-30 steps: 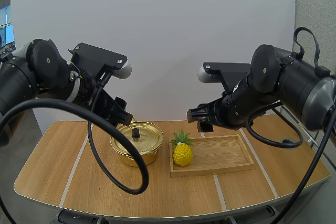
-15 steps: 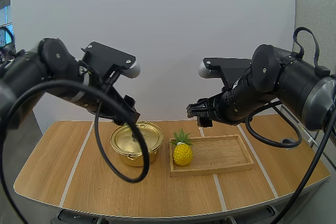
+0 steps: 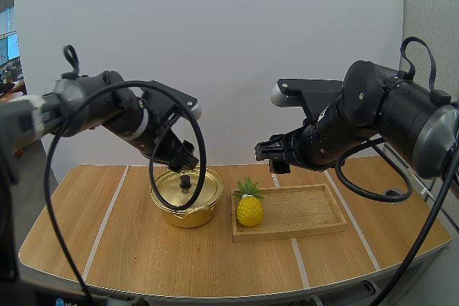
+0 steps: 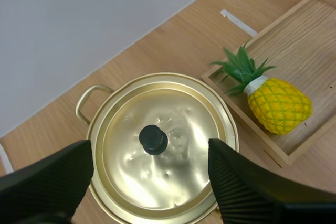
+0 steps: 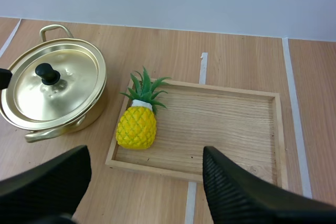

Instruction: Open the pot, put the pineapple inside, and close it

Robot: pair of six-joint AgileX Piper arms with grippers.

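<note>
Pot (image 3: 188,216) stood on table (image 3: 107,249), lid (image 3: 172,188) on top. Tray (image 3: 308,209) lay just right of pot; pineapple (image 3: 249,210) sat on tray's left end.

You have one round gold metal pot (image 3: 190,217), one gold lid with a black knob (image 4: 181,129), one yellow pineapple with green leaves (image 3: 249,211), and one shallow rectangular wooden tray (image 3: 305,209).

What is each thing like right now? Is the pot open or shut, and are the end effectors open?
Pot: shut, lid on.
Lid: sitting on the pot, nothing gripping it.
Pineapple: lying in the tray, at the end near the pot, untouched.
Tray: lying flat, holding the pineapple.
Left end effector: open, above the lid's knob.
Right end effector: open, empty, in the air near the tray.
</note>
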